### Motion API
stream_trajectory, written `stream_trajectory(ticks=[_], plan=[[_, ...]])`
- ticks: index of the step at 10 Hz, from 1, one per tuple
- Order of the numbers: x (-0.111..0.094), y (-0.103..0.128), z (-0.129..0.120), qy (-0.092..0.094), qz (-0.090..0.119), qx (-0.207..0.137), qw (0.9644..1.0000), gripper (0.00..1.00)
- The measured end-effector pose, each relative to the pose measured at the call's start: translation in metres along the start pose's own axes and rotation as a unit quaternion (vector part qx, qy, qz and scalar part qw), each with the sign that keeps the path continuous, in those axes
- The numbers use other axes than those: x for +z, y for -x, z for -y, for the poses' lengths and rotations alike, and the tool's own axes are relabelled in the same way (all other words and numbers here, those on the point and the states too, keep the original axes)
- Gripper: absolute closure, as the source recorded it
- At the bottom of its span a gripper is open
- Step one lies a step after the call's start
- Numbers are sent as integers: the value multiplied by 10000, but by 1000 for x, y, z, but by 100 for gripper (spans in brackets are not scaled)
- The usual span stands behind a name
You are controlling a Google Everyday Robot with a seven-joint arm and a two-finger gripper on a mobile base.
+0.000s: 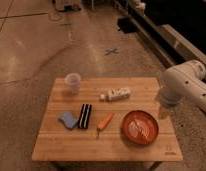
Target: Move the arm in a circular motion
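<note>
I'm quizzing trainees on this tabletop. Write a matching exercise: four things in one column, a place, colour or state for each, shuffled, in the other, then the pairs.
1. cup
2. sponge
3. bowl
4. bottle

A. orange-red, far right
B. lying on its side, middle
C. blue, left of the striped block
D. upright, back left

Pairs: 1-D, 2-C, 3-A, 4-B.

The arm reaches in from the right; its claw hangs by the wooden table, at its right edge, behind the bowl.
</note>
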Motion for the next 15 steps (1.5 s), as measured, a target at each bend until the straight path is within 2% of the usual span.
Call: stream_trajectory(ticks=[13, 14, 15], plan=[[0, 0, 0, 0, 0, 0, 10000, 35], [0, 0, 0, 0, 0, 0, 10000, 36], [0, 1, 2, -2, 1, -4, 10000, 40]])
